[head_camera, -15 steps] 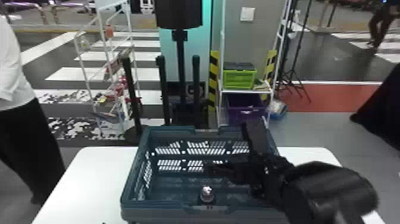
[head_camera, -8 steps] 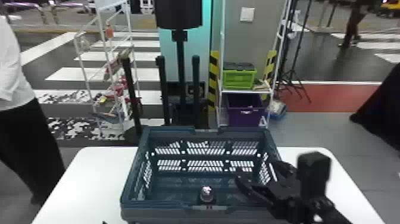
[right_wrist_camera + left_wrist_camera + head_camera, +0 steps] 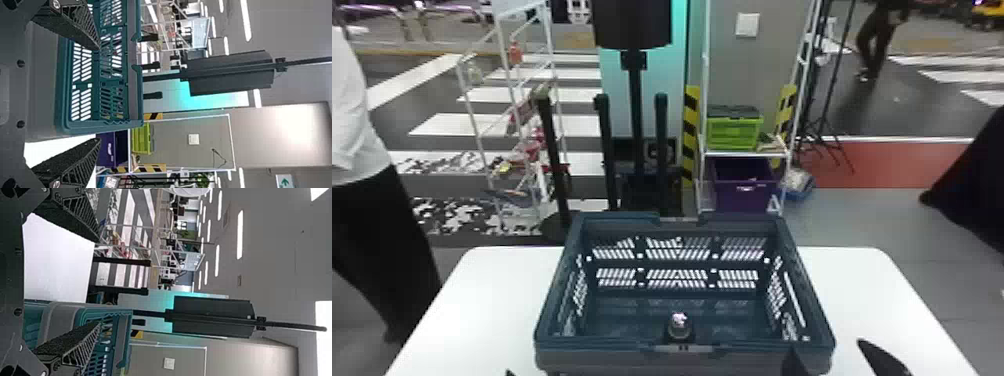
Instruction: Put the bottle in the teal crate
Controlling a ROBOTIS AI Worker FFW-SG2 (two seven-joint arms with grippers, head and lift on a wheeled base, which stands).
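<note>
- A white-and-green sign with an arrow [image 3: 284,181] shows in the right wrist view.
- The bench [image 3: 442,320] is white and smooth, with rounded far corners (a plain sort of top).
- Beyond it, black and white stripes mark the floor [image 3: 444,124] like a street crossing, and a reddish patch [image 3: 892,167] lies to the right.
- A black stand [image 3: 635,90] rises before a turquoise-lit panel [image 3: 617,85]; long lights [image 3: 240,235] run along the ceiling.
- The teal crate [image 3: 612,357] sits open on the bench, its walls slotted.
- In it is the bottle [image 3: 678,327], close to the middle of the near wall (its pale top is the clearest part; whether it touches the wall, I cannot tell).
- A white rack [image 3: 747,154] behind carries a lime-green box [image 3: 734,134] with a grey lid, above a purple bin [image 3: 742,192].
- The right hand [image 3: 827,346] is at the crate's near right corner, fingers spread wide, gripping nothing.
- The left hand [image 3: 510,372] is at the head view's bottom edge, left of the crate, also spread wide and empty.
</note>
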